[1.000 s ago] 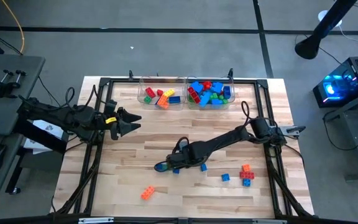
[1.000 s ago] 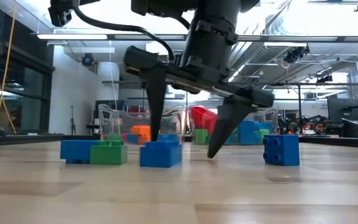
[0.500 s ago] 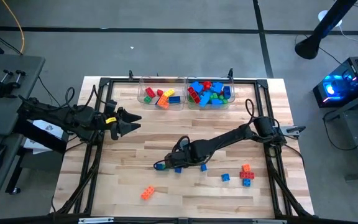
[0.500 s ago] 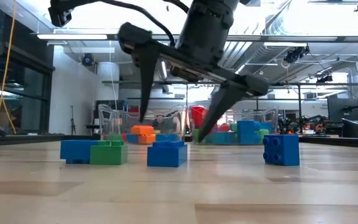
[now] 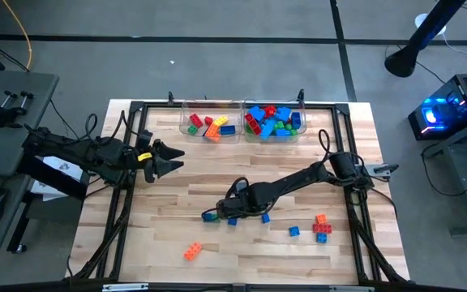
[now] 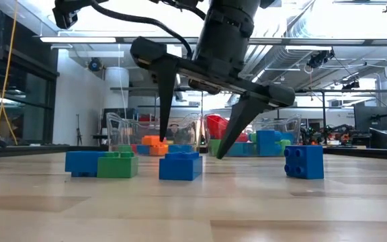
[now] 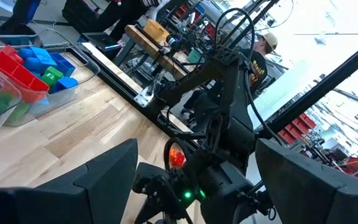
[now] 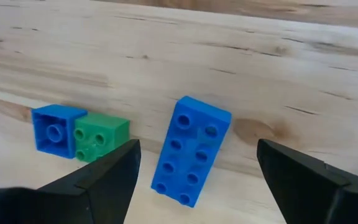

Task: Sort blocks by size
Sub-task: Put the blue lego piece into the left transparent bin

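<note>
1. The right hand point(image 6: 193, 151) hangs over the middle of the bench point(image 5: 177, 211), fingers spread wide and holding nothing, straddling the long blue brick point(image 8: 191, 151) (the one with eight studs), which lies flat just below it.
2. A small blue cube point(image 8: 53, 127) and a green cube point(image 8: 101, 137) sit touching each other close beside that brick; the fingers should come down clear of them.
3. To grasp well, I judge the hand should turn so the fingers close across the brick's narrow width, since it lies slightly askew.
4. More blocks point(image 5: 321, 228) remain near the front edge; two clear bins point(image 5: 242, 122) at the back edge already hold sorted ones.
5. The left hand point(image 5: 171, 159) waits open and empty at the left edge.
</note>
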`<control>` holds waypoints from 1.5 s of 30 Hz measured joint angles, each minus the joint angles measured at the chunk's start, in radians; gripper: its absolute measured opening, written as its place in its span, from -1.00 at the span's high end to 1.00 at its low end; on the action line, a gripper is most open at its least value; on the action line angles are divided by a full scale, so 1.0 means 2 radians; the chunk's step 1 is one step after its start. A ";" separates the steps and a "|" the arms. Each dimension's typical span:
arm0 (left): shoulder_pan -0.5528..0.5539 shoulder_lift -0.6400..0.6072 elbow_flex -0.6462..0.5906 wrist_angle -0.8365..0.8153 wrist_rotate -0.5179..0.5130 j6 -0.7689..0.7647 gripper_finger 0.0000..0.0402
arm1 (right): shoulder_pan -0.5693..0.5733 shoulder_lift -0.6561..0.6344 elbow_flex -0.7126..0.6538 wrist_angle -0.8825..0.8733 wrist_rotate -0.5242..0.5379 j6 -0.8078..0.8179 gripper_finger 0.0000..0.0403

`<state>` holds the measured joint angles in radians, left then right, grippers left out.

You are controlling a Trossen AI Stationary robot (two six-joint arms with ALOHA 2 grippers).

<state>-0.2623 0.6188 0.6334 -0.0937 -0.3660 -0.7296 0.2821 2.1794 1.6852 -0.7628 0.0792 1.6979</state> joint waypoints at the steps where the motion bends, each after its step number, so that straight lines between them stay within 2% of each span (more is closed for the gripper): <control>1: 0.000 0.000 0.000 0.000 0.000 0.000 -0.54 | 0.000 0.001 0.000 0.001 -0.001 0.001 -0.58; 8: 0.000 0.000 0.000 -0.003 0.000 0.000 -0.54 | 0.000 0.015 0.000 0.006 -0.006 0.003 -0.58; 12: 0.000 0.000 0.000 -0.008 -0.001 0.000 -0.54 | 0.001 0.016 0.000 -0.027 -0.007 0.002 -0.57; 21: 0.000 0.000 0.000 -0.007 -0.006 0.000 -0.54 | 0.002 0.016 0.000 -0.072 -0.023 -0.002 -0.28; 28: 0.000 0.000 0.000 -0.007 -0.006 0.000 -0.54 | 0.003 0.016 0.000 -0.058 -0.031 -0.006 -0.24; 32: 0.000 0.000 0.000 -0.007 -0.006 -0.001 -0.54 | 0.003 0.016 0.000 -0.065 -0.031 -0.030 -0.12; 37: 0.000 0.000 0.000 -0.007 -0.006 -0.016 -0.54 | 0.004 0.016 0.000 -0.067 -0.023 -0.064 0.31; 43: 0.000 0.000 0.000 -0.006 -0.006 -0.027 -0.54 | -0.004 -0.012 0.008 -0.086 0.005 -0.138 0.33; 45: 0.000 0.000 0.000 -0.006 -0.006 -0.027 -0.54 | -0.017 -0.036 0.012 -0.091 0.037 -0.166 0.33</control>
<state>-0.2625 0.6187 0.6338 -0.1062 -0.3786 -0.7845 0.2490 2.1065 1.7083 -0.9443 0.1538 1.3652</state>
